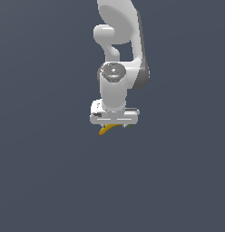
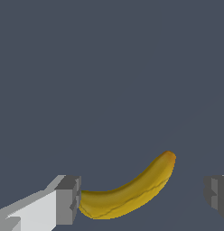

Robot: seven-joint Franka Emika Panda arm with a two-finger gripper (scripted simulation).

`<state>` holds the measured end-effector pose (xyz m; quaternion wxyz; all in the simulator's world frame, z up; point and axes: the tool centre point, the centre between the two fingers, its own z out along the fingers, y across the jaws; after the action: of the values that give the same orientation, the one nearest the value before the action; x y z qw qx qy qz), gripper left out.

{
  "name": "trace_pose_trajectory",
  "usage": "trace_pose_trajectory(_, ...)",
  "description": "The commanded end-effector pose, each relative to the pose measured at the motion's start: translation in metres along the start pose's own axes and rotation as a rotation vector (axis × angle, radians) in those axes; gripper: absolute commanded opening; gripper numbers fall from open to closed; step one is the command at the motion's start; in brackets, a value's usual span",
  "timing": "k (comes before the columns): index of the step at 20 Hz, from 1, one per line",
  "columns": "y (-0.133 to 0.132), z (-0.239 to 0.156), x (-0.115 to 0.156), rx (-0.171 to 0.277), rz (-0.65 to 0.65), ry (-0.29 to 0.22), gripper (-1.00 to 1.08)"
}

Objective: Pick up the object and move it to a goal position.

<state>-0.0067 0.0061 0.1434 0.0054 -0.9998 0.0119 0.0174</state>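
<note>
The object is a curved yellow banana (image 2: 132,194) with an orange-brown end, lying on the flat grey floor. In the wrist view it sits between my two fingers. One end reaches the grey pad of one finger (image 2: 67,200); a wide gap separates the orange-brown end from the other finger (image 2: 217,193). My gripper (image 2: 142,196) is open around it. In the exterior view the white hand hides most of the banana (image 1: 105,130), and only a yellow part and a small green bit poke out under the gripper (image 1: 114,125). The fingers are mostly hidden there.
The plain dark grey floor (image 1: 51,172) stretches all around with no other objects on it. The white arm (image 1: 115,54) rises straight up above the hand.
</note>
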Motion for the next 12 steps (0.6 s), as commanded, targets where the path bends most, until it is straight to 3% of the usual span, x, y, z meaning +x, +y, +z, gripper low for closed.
trace_pose_trajectory(1,0.0,0.0,0.0,0.0,0.0,0.0,1.0)
trace_pose_trajectory(12,0.033,-0.008,0.006,0.012,0.066,0.016,1.0)
